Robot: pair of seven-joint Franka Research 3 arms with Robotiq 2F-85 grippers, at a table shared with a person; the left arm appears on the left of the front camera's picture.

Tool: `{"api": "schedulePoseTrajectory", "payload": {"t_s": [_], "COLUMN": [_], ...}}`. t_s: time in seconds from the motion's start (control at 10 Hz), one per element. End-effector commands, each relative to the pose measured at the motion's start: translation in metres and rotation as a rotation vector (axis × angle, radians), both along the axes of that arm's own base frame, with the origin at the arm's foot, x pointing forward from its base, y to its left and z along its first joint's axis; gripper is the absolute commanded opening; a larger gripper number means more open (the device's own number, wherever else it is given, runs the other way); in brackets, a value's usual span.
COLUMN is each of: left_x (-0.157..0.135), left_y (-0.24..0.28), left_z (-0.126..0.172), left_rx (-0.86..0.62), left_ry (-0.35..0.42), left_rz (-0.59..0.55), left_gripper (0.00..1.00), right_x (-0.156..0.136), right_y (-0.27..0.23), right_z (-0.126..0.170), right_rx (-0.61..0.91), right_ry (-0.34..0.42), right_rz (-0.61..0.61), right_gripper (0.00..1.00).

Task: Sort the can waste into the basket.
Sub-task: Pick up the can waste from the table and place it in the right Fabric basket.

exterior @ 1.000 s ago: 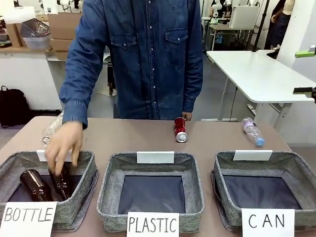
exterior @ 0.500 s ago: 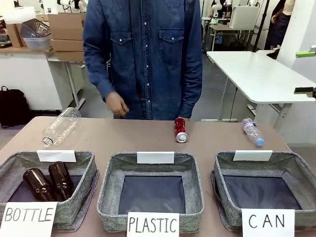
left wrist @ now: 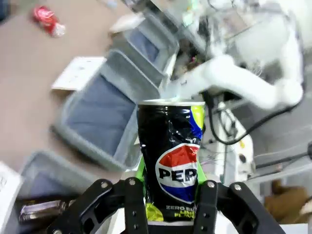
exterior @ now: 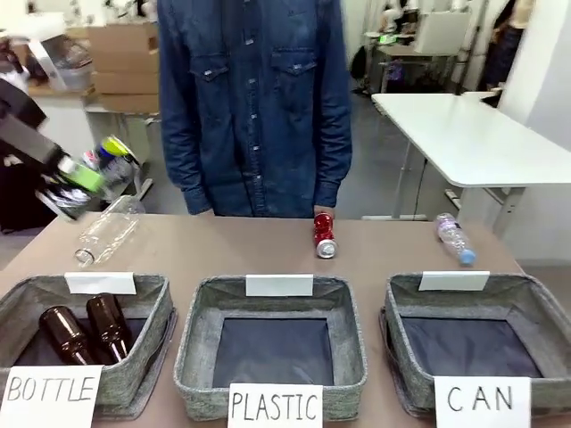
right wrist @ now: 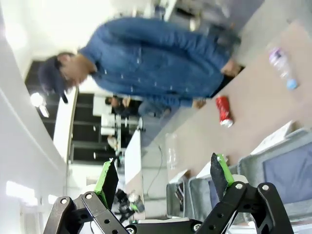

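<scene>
Can one, the black can (left wrist: 170,156) w/ blue, red & yellow print, sits clamped btwn the green pads of our left gripper (left wrist: 170,197), jaws closed tight on its lower half; we hold it off the table at the left end, near a clear bottle (exterior: 107,234), well apart from the CAN basket (exterior: 526,299) at far right; red can (exterior: 325,235) lies on the tabletop beyond the PLASTIC bin (exterior: 192,357), touching neither gripper; our right gripper (right wrist: 163,178) is empty, jaws spread wide.
</scene>
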State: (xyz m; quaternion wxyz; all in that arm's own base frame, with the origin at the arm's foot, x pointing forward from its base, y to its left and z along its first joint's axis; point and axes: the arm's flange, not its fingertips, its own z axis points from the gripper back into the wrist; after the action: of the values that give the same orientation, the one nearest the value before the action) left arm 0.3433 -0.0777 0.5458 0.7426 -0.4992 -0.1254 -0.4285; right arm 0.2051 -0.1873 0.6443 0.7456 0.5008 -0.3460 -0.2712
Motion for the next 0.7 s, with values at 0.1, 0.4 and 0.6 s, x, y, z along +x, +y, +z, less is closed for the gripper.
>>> {"api": "schedulePoseTrajectory", "payload": {"t_s": [0.1,0.4,0.6], "left_x": [0.004,-0.027,-0.052], "left_y": [-0.131,-0.236,-0.314], "left_z": [-0.02,-0.043,-0.06], "left_rx": [0.042,0.09,0.115], "left_ry": [-0.264,-0.472,-0.685], "left_rz": [-0.1,-0.118,-0.215], "left_gripper": [0.37,0.37,0.37], "right_x": [-0.031,-0.015,-0.015], "right_y": [-0.057,-0.022,-0.022], "right_z": [-0.021,-0.003,-0.003], "right_rx": [0.074,0.006,0.006], "right_ry": [-0.037,-0.017,-0.017], "right_rz": [-0.096,-0.042,-0.042], "right_gripper": [1.0,1.0,1.0]}}
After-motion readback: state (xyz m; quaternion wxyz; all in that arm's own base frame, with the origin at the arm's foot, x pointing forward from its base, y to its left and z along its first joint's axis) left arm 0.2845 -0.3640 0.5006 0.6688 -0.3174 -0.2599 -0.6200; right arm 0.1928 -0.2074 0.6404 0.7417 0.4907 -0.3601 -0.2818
